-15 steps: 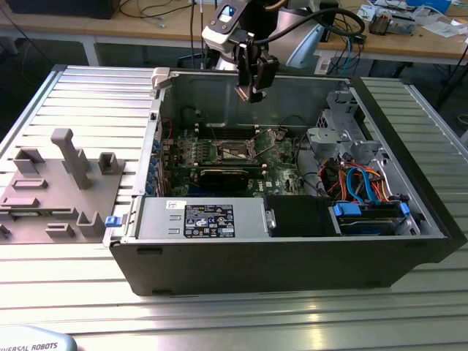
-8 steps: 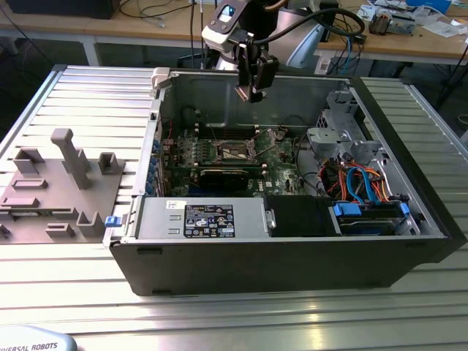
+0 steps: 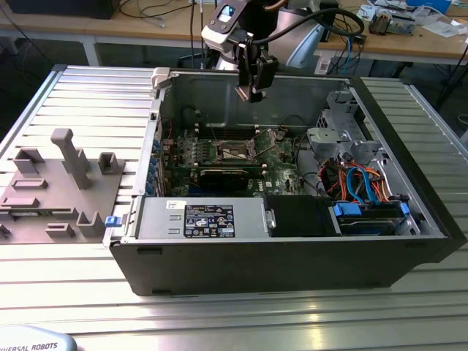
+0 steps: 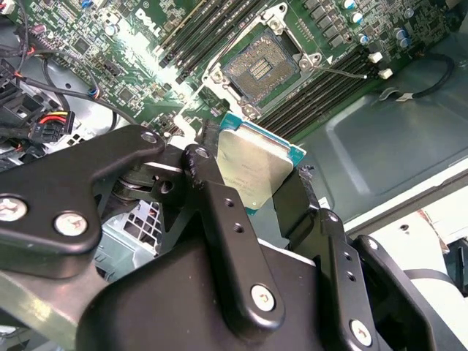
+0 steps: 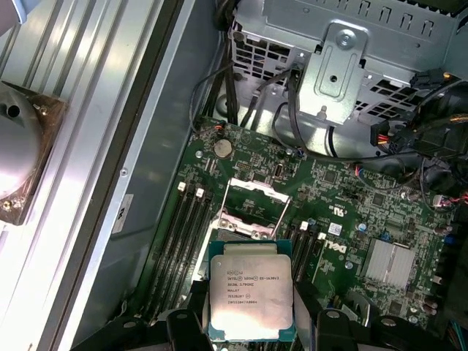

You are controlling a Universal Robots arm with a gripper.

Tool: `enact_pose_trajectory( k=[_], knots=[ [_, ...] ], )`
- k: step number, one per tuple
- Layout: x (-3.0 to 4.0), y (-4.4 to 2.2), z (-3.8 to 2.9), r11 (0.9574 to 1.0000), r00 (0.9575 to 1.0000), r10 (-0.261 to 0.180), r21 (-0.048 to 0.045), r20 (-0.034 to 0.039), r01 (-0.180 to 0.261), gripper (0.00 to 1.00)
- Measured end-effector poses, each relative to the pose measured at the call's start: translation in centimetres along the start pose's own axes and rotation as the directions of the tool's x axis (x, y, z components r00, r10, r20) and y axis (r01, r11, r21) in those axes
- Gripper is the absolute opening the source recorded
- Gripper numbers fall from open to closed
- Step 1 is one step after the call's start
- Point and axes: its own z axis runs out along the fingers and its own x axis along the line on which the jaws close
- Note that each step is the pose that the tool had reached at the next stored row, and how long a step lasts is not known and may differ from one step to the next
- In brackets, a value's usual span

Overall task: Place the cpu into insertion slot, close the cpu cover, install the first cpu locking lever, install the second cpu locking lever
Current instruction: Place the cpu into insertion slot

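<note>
Entry: the gripper hangs over the open computer case, which sits on the slatted bench. It is high above the green motherboard and close to the case's far wall. The fingers are narrowed onto the cpu, one on each of two opposite edges. I see the same grip in the first wrist view, with the cpu held flat and its silvery printed face toward the camera. The insertion slot lies beyond the fingertips, down toward the board and clearly apart from the chip, with nothing touching. Its dark contact field is bare, and I see nothing seated in it. In the first wrist view the insertion slot sits just past the chip's leading edge, and the two squares look visibly turned against each other. I judge the chip is carried somewhat turned relative to the slot, offset sideways as well as in height. From the exterior view the insertion slot seems roughly beneath the fingers, slightly toward that view's left, but I cannot fix the offset. Placement is not yet done.
</note>
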Motion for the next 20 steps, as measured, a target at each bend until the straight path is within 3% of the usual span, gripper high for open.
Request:
enact_pose_trajectory(
  k=[20],
  knots=[
    [0.0,0.0,0.0,0.9999,0.9999,0.017,-0.0001,0.0012,-0.017,0.54]
  ],
)
